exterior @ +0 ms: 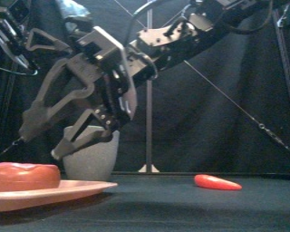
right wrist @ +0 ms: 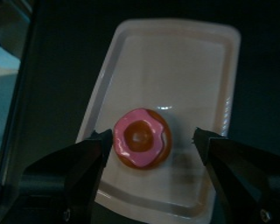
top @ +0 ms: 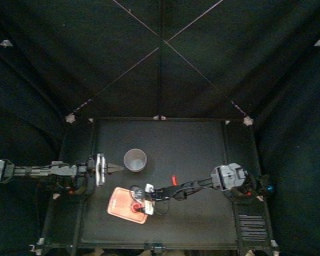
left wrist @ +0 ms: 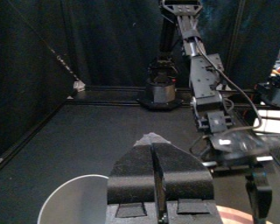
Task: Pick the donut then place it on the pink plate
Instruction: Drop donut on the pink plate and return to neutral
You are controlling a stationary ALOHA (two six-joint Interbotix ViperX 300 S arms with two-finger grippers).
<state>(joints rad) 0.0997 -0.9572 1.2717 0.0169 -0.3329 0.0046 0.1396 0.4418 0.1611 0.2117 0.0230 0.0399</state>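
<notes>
The donut (right wrist: 140, 137), brown with pink icing, lies flat on the pink plate (right wrist: 184, 61). My right gripper (right wrist: 154, 142) hovers just above it, open, with one jaw on each side of the donut and neither touching it. From the front, the donut (exterior: 24, 174) rests on the plate (exterior: 75, 190) under the right gripper (exterior: 53, 138). From above, the right arm reaches across to the plate (top: 116, 212) at the front left. My left gripper (left wrist: 154, 179) is shut and empty, resting at the table's left beside the grey cup.
The tall grey speckled cup (top: 135, 158) stands behind the plate, its rim (left wrist: 73, 199) close to the left gripper. A small red-orange toy (exterior: 217, 182) lies on the table right of the plate. The right arm (left wrist: 210, 105) stretches across the middle.
</notes>
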